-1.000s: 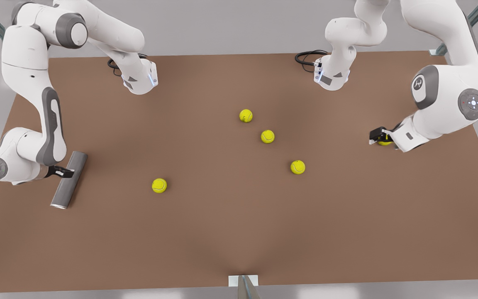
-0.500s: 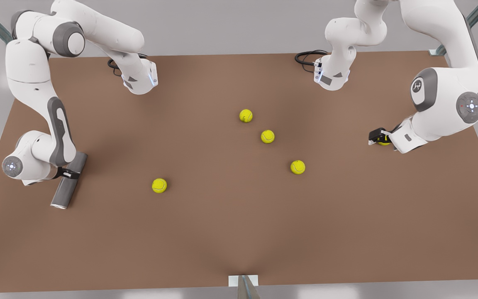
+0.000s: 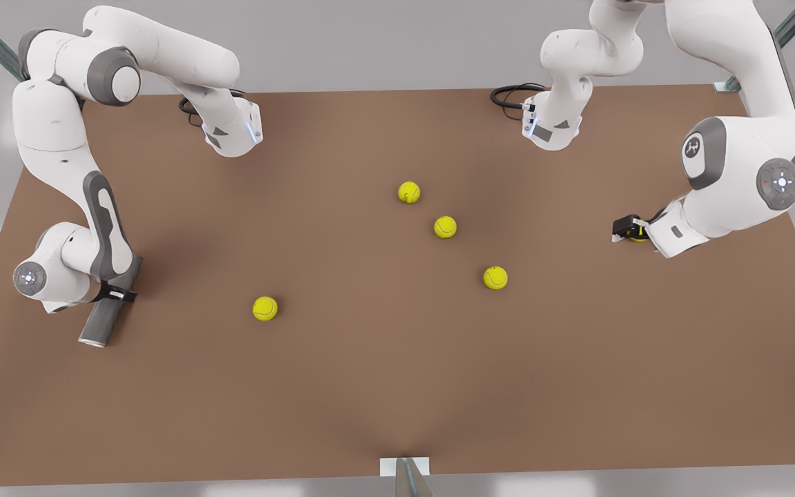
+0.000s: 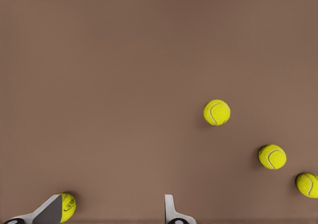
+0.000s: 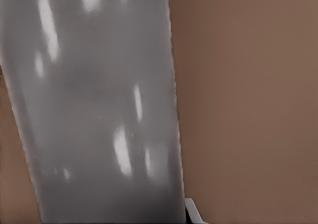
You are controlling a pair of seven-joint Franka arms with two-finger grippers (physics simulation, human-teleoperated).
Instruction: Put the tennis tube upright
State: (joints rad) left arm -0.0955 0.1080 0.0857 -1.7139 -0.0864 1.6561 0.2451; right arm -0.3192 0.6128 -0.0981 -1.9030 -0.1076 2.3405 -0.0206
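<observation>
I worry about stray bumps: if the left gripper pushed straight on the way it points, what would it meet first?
Likely the yellow-green tennis ball lying between the left gripper's open fingers, beside one finger; past it, bare brown table, though depth is unclear.

Brown table [image 3: 397, 386] — four tennis balls [image 3: 445, 226] loose mid-surface, well apart.

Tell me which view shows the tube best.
The front view: the tube shows along its length, lying on the table with the right gripper across its middle. The right wrist view gives a close stretch of its grey wall.
</observation>
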